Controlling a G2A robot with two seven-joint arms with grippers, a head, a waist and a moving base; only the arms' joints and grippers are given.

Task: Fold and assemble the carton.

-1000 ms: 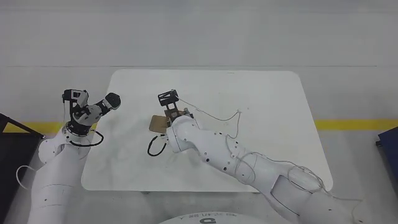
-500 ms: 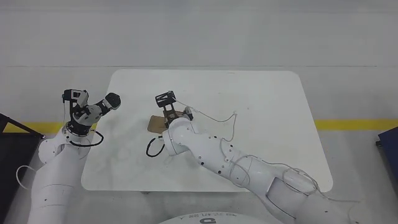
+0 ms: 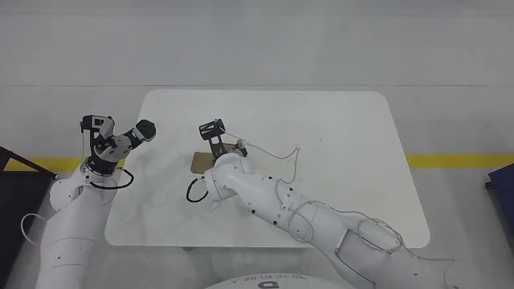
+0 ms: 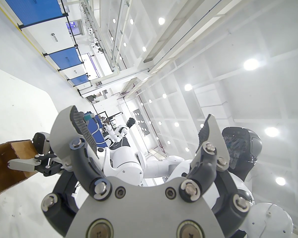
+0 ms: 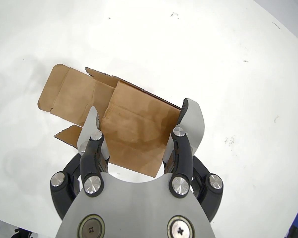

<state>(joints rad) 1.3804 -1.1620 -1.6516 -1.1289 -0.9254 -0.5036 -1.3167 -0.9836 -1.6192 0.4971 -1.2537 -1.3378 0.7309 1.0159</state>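
Carton (image 5: 129, 125) is nearest your right wrist camera. It is brown card, partly opened, and lies on the white tabletop (image 3: 337, 128) with its end flaps spread on the side away from the wrist. The right gripper (image 5: 139, 107) sits astride the carton body, with one finger (image 5: 89, 122) at one long edge and the other at the opposite edge. Its jaws are still closing across the carton's width. The inner face of the second finger is partly hidden; record that grip as not yet made.

From the top view, log the carton left of the tabletop's centre, about halfway between the near and far edges, under the right arm's wrist.

Farther out, the left gripper (image 4: 141, 115) is raised at the tabletop's left edge, well apart from the carton. It tilts upward toward the ceiling lights, with its jaws spread wide and nothing between them. Low at the side of its wrist view you can see one brown carton wall with a finger of the right gripper lying across it.

Beyond the tabletop, a yellow line (image 3: 458, 160) runs along the floor.
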